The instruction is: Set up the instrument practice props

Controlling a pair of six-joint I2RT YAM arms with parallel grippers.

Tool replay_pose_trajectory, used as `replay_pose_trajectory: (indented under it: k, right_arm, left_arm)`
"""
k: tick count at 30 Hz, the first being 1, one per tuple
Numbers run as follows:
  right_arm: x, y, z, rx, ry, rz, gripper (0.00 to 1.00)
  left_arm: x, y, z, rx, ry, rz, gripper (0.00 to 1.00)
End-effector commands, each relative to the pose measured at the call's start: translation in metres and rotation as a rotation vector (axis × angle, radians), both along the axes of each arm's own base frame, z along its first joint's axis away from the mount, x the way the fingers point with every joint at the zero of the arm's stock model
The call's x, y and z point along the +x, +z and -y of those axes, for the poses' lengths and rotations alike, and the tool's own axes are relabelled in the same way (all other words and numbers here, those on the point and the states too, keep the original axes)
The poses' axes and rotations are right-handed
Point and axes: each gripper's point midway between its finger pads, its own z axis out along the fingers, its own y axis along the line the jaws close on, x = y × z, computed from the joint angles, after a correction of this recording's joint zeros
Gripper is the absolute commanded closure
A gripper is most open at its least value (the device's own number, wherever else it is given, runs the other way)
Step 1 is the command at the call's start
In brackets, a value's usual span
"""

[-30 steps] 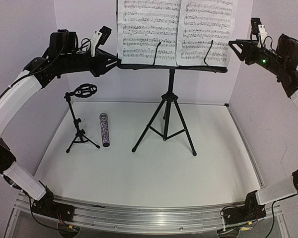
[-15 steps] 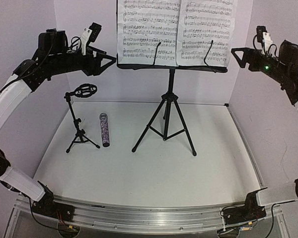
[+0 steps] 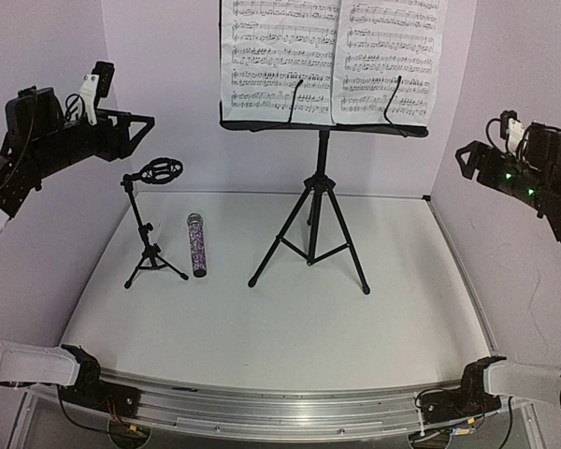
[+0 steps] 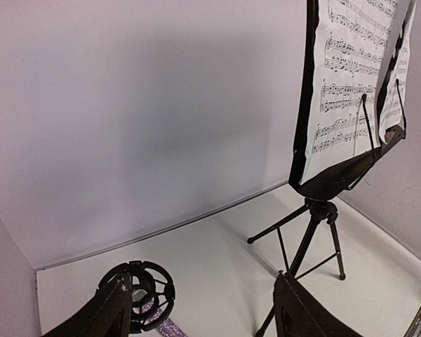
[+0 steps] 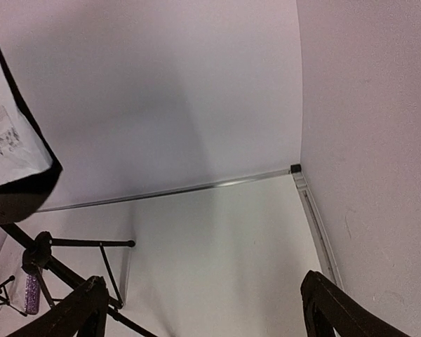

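Note:
The black tripod music stand (image 3: 313, 224) stands at the back centre of the table. Two white music sheets (image 3: 279, 61) (image 3: 388, 61) rest side by side on its desk behind the wire holders. A glittery purple microphone (image 3: 197, 245) lies flat on the table. Just left of it stands the small black mic stand (image 3: 150, 234), its ring clip empty. My left gripper (image 3: 146, 123) hangs open in the air above and left of the mic stand. My right gripper (image 3: 464, 159) is open near the right wall. In the wrist views both the left gripper (image 4: 203, 309) and the right gripper (image 5: 207, 305) hold nothing.
Purple walls close in the table at the back and both sides. A metal rail (image 3: 262, 412) runs along the near edge with the arm bases. The stand's legs (image 5: 63, 246) spread across the back middle of the table.
Both arms have pulled away from the music stand's desk, the left one to the left and the right one to the right and down. Both pairs of jaws have opened.

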Motion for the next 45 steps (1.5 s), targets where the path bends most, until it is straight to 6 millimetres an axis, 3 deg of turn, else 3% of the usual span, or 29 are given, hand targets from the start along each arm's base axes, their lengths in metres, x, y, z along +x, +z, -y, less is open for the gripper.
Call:
replay_pose_trajectory:
  k: [1, 4, 8, 12, 17, 23, 27, 33, 41, 45]
  right_arm:
    - [-0.009, -0.051, 0.012, 0.083, -0.104, -0.174, 0.08]
    - [-0.009, -0.077, 0.01, 0.133, -0.119, -0.246, 0.09]
    - [-0.006, -0.096, 0.0, 0.18, -0.089, -0.309, 0.08]
    - [-0.008, -0.105, -0.001, 0.182, -0.086, -0.333, 0.08]
    - [-0.017, -0.117, 0.002, 0.171, -0.099, -0.346, 0.08]
    - [-0.026, -0.126, 0.005, 0.152, -0.103, -0.35, 0.08]
    - [-0.03, -0.126, 0.005, 0.137, -0.088, -0.342, 0.08]
    - [-0.034, -0.123, 0.003, 0.122, -0.065, -0.331, 0.08]
    - [-0.039, -0.114, 0.0, 0.13, -0.041, -0.303, 0.08]
    - [-0.041, -0.107, -0.001, 0.131, -0.029, -0.28, 0.09]
  left_arm:
    - [-0.02, -0.053, 0.0, -0.035, -0.044, -0.143, 0.38]
    - [-0.035, -0.121, 0.013, 0.006, -0.142, -0.308, 0.43]
    - [-0.029, -0.213, 0.019, 0.151, -0.131, -0.551, 0.46]
    - [-0.028, -0.271, 0.055, 0.392, -0.155, -0.593, 0.45]
    - [-0.022, -0.313, 0.101, 0.527, -0.184, -0.551, 0.4]
    - [0.036, -0.346, 0.103, 0.556, 0.112, -0.608, 0.3]
    - [0.055, -0.353, 0.108, 0.505, 0.24, -0.695, 0.29]
    - [0.083, -0.353, 0.094, 0.404, 0.466, -0.723, 0.27]
    - [0.108, -0.395, 0.043, 0.423, 0.677, -0.826, 0.25]
    - [0.117, -0.406, 0.028, 0.424, 0.716, -0.816, 0.24]
